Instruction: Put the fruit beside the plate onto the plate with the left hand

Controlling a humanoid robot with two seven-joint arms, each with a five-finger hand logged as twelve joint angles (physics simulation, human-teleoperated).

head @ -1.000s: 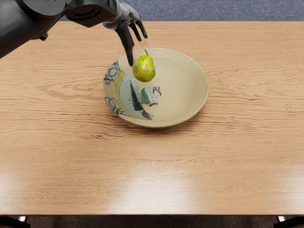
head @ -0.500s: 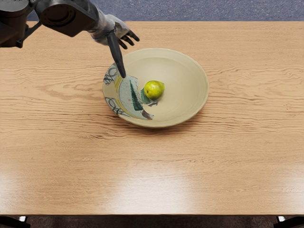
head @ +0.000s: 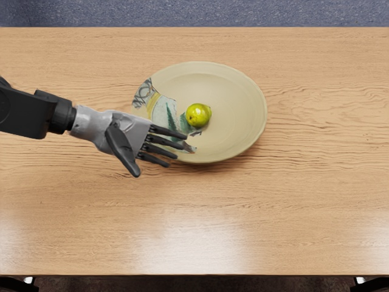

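Note:
A yellow-green pear [head: 198,114] lies inside the cream plate [head: 243,103], just left of its middle, beside the painted tree pattern. My left hand [head: 155,148] hovers over the plate's lower left rim, fingers spread and holding nothing. Its fingertips [head: 180,135] point right, stopping short of the pear. The hand covers part of the plate's left edge. The left arm comes in from the left edge at mid height. The right arm does not show.
The plate stands on a wooden table [head: 292,201] whose far edge runs along the top of the picture. A glossy band of reflection crosses the table's front part.
The pear dropped from the hand into the plate and settled there. The left hand then swung from above the plate's far left rim down to its near left rim.

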